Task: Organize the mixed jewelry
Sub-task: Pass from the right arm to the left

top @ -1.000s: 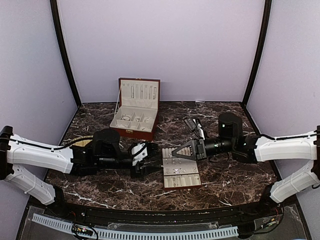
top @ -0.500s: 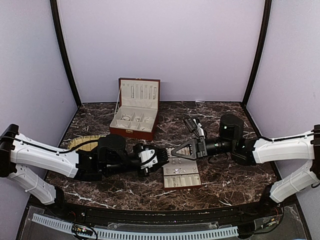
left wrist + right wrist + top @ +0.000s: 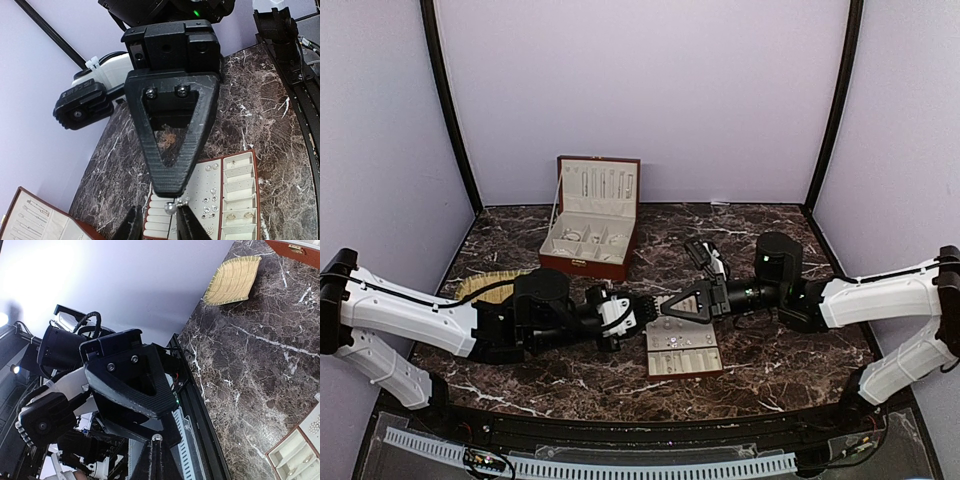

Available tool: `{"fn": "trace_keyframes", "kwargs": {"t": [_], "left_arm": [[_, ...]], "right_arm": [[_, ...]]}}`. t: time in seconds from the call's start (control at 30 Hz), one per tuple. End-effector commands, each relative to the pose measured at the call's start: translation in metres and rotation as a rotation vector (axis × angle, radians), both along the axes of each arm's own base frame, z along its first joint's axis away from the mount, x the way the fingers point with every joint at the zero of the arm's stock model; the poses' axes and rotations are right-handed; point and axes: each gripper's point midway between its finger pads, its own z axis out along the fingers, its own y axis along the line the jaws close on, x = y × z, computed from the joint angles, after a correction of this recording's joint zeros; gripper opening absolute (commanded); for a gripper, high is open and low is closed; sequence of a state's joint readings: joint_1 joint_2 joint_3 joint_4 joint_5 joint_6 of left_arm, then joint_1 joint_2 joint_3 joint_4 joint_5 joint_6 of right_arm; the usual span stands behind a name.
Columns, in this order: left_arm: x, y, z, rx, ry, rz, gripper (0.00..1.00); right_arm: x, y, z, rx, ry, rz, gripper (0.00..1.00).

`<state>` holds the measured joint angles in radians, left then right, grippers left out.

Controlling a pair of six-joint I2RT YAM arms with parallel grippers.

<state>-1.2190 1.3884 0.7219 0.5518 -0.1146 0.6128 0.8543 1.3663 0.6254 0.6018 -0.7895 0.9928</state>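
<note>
Far left, the straw mat (image 3: 480,287) shows now. A second ago the left arm was covering most of it. That arm has swung toward the middle since then, so the left gripper (image 3: 648,312) has gone from sitting short of the slotted tray (image 3: 684,375) to hanging over its far-left corner. Its fingers (image 3: 189,225) have also pinched in a lot, but there's still a visible gap between them and they're not clamped on anything yet.

The red-brown box (image 3: 620,250) behind hasn't budged. Its lid is up and there are small silvery bits in its compartments.

Dead centre, the two grippers are now nose to nose, where earlier they were apart. A tiny silvery stud (image 3: 171,207) sits right in the gap between the left fingers, closer to one of them. It's pinched at the very tip of the right gripper (image 3: 665,306), whose jaws are fully closed on it. That gripper has hardly moved.

The tray below is in the same spot, with more studs and rings (image 3: 212,200) on it.
</note>
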Motion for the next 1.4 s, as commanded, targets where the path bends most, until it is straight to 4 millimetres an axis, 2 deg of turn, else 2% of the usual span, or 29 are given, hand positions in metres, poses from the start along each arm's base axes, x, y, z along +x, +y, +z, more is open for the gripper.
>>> {"fn": "trace_keyframes", "kwargs": {"t": [0.0, 0.23, 0.47, 0.7, 0.93, 1.13, 1.27, 1.3, 1.37], "left_arm": [[-0.006, -0.005, 0.015, -0.035, -0.032, -0.025, 0.25], [-0.009, -0.007, 0.015, -0.028, -0.041, -0.036, 0.23], [-0.010, -0.009, 0.010, -0.017, -0.028, -0.040, 0.14], [-0.009, -0.009, 0.009, -0.022, -0.016, -0.030, 0.11], [-0.009, -0.009, 0.005, -0.019, 0.027, -0.021, 0.03], [-0.007, -0.007, -0.004, 0.004, 0.090, 0.002, 0.00], [-0.007, -0.005, -0.013, 0.032, 0.128, 0.015, 0.00], [-0.007, -0.005, -0.015, 0.041, 0.142, 0.016, 0.00], [-0.006, -0.004, -0.022, 0.068, 0.183, 0.014, 0.00]], "right_arm": [[0.000, 0.001, 0.004, 0.025, -0.002, 0.003, 0.00], [0.001, 0.002, -0.003, 0.009, 0.024, -0.004, 0.00], [0.003, 0.002, -0.005, 0.004, 0.030, -0.014, 0.00], [0.003, 0.002, -0.005, 0.007, 0.032, -0.018, 0.00], [0.006, 0.000, -0.005, 0.004, 0.018, -0.044, 0.00], [0.022, -0.012, -0.013, -0.073, -0.028, -0.149, 0.23], [0.033, -0.027, -0.015, -0.118, -0.064, -0.235, 0.34], [0.039, -0.033, -0.019, -0.149, -0.073, -0.272, 0.36], [0.051, -0.049, -0.040, -0.275, -0.076, -0.365, 0.39]]}}
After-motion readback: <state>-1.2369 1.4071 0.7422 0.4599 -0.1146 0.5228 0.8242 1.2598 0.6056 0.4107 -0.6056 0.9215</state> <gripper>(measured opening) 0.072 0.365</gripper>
